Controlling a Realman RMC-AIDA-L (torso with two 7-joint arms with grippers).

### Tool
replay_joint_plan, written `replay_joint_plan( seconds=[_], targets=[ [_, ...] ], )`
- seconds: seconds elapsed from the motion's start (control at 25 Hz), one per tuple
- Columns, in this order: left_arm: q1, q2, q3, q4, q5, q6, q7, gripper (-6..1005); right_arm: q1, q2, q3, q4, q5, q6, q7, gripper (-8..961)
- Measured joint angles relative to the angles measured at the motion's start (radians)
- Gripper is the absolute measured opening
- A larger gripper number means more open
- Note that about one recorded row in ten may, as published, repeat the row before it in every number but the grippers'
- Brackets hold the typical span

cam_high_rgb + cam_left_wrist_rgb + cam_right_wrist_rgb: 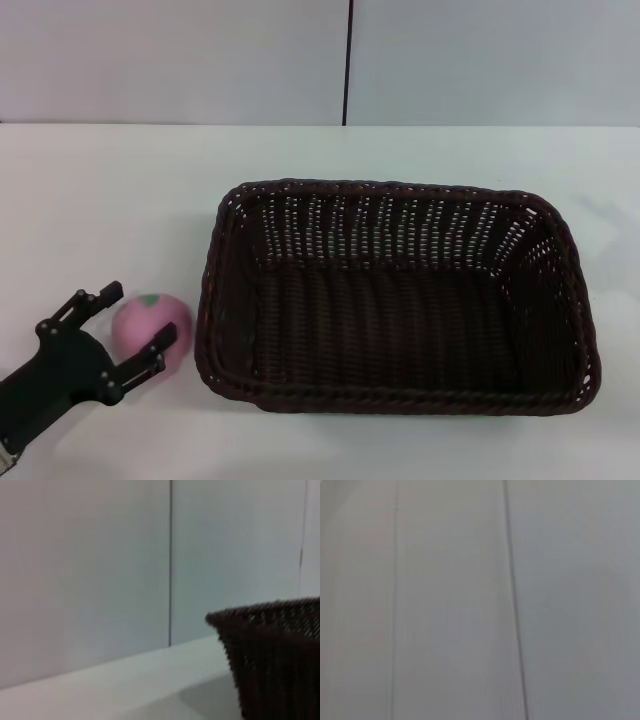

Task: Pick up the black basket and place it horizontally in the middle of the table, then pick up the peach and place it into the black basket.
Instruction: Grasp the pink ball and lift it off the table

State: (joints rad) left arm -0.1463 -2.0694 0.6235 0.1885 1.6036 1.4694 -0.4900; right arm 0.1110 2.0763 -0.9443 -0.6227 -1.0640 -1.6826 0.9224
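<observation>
Reaching for the peach beside the basket

Lying flat on the table point(100, 200), the basket point(400, 300) sits about mid-table, open side up, its long axis running left to right. The peach point(150, 322) rests just left of its near-left corner, green leaf mark upward. The left gripper point(135, 325) has its fingers spread wide, one on each side of the peach. The right gripper is out of view.
</observation>
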Motion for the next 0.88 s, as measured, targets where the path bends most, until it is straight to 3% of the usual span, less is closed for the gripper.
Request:
replay_joint_plan(
  seconds=[0.48, 0.8, 0.88],
  targets=[
    [-0.003, 0.003, -0.003, -0.001, 0.002, -0.026, 0.015, 818, 0.001, -0.001, 0.046, 0.103, 0.004, -0.030, -0.034, 595],
    [0.006, 0.002, -0.039, -0.007, -0.005, 0.028, 0.067, 485, -0.001, -0.002, 0.062, 0.141, 0.005, -0.023, -0.058, 595],
    [0.010, 0.003, -0.089, -0.010, -0.005, 0.096, 0.061, 431, -0.001, -0.002, 0.068, 0.153, 0.005, -0.026, -0.070, 595]
  ],
)
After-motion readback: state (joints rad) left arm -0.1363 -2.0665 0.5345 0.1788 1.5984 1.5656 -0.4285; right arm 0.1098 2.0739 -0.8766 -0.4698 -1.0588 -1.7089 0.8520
